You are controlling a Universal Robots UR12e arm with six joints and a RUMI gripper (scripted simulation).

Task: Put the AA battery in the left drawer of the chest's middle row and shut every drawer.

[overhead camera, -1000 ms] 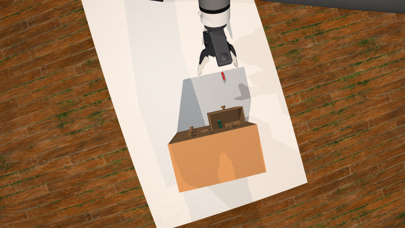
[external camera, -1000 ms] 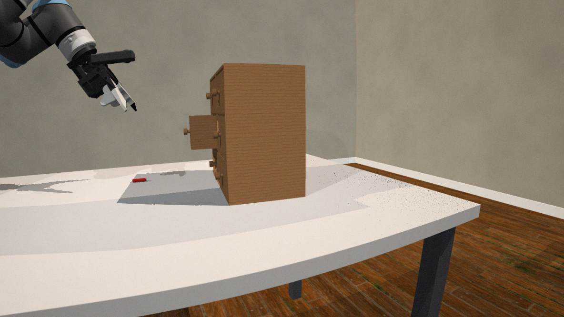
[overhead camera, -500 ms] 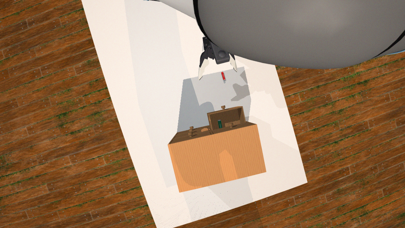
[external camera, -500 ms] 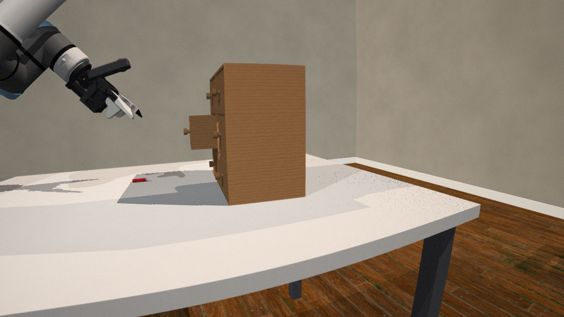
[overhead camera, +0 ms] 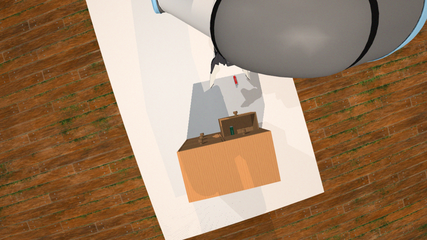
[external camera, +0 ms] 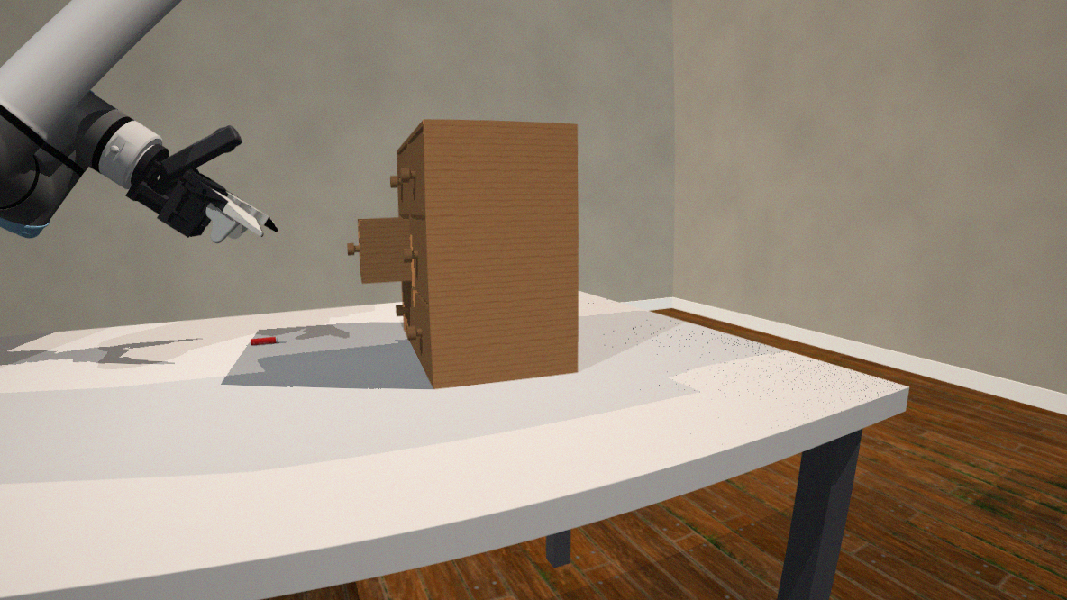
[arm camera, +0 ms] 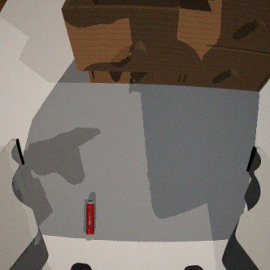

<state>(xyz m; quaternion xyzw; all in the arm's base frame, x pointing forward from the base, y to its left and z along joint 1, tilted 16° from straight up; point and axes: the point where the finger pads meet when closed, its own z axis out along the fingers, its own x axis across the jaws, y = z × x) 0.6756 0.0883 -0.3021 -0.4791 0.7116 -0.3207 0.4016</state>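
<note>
The wooden chest (overhead camera: 229, 161) (external camera: 499, 246) (arm camera: 237, 57) stands upright on the white table (overhead camera: 143, 89) (external camera: 522, 432). Its middle-row left drawer (overhead camera: 238, 119) (external camera: 380, 250) (arm camera: 106, 45) is pulled out. A small green cylinder, the AA battery (overhead camera: 231, 130), lies inside it. The other drawers look shut. My gripper (overhead camera: 230, 78) (external camera: 264, 222) (arm camera: 136, 145) is open and empty. It hangs in the air in front of the chest, tilted towards the open drawer, about level with it and well apart from it.
A small red cylinder (overhead camera: 235, 80) (external camera: 263, 340) (arm camera: 90, 218) lies on the table below the gripper, in front of the chest. A thick grey arm link (overhead camera: 298, 35) covers the top of the overhead view. The table's edges are near the chest's sides.
</note>
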